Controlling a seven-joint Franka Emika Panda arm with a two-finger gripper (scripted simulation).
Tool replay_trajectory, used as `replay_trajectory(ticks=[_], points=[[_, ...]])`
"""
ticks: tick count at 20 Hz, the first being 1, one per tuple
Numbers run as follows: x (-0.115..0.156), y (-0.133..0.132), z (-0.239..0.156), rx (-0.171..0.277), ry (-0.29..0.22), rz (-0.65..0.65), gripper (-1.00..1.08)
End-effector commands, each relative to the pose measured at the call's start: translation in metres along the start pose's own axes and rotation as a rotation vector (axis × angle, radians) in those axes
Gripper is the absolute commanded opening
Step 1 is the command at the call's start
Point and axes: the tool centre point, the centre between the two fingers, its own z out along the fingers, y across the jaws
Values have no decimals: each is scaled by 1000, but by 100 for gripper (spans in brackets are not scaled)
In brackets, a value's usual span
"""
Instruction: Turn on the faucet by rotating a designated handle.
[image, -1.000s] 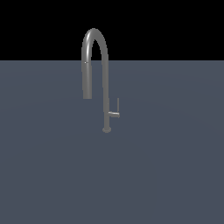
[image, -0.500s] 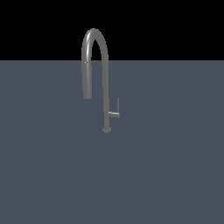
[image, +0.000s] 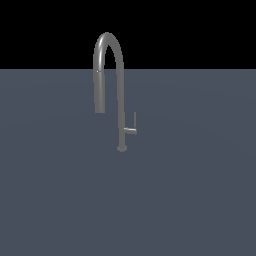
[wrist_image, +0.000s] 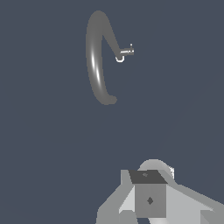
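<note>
**Faucet stands upright, handle untouched**

Faucet (image: 120, 90) rises from a small round base near the middle of the flat slate-grey surface (image: 200, 200), well away from its edges. It is smooth, glossy grey metal: a slim vertical tube that arches high and drops to a thicker, blunt spout end on the exterior view's left. Its long axis is vertical. The handle (image: 132, 127) is a thin L-shaped lever low on the stem: a short stub sticks out toward the exterior view's right, and a slim rod points straight up from its end. In the wrist view the gripper (wrist_image: 148, 197) shows only as blocky grey housing, well apart from the faucet; whether its fingers are apart or together cannot be told.
</note>
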Motion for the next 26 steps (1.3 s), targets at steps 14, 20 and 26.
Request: replay_trajectory(ticks=[14, 20, 26], points=[[102, 4, 35, 317, -244, 307, -100], [141, 11, 57, 453, -348, 435, -100], [176, 19, 84, 589, -452, 563, -100]])
